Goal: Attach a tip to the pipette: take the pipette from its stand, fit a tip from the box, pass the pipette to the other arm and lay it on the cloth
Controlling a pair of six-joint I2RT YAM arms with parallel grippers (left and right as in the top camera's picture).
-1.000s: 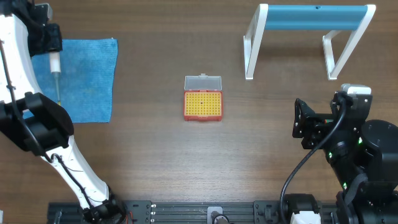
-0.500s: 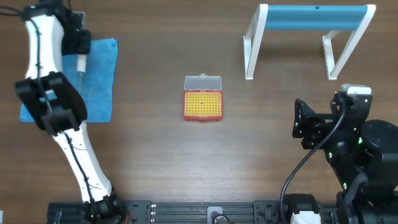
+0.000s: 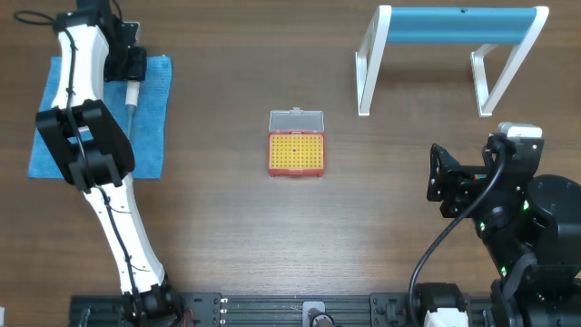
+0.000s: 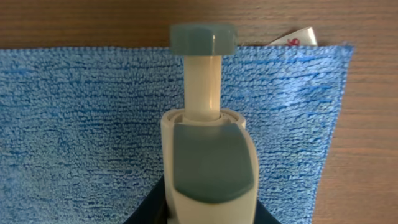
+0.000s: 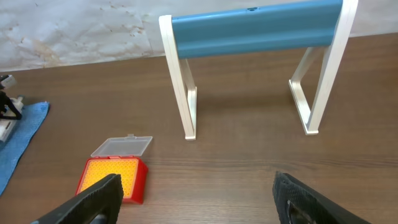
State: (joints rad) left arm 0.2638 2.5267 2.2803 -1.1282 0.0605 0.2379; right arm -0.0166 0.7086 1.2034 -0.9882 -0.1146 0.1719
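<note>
Presently we log one pipette (image 4: pixel 210 163), likely light, stiff, slippery, pinched about its thick body in the left gripper (image 3: pixel 128 65), cloth (image 4: pixel 74 124) beneath.

Bright, even light from overhead falls on the desk (image 3: pixel 227 227), with no hard glare. The stand (image 3: pixel 454 23) throws only faint, soft-edged shadows just beside its feet, and the wood below its bar carries a mild sheen. The top view is sharp to the edges. In the left wrist view the pipette (image 4: pixel 208 168) looks slightly soft with a pale highlight on its shaft, while the weave of the cloth (image 4: pixel 74 124) is crisp.
</note>
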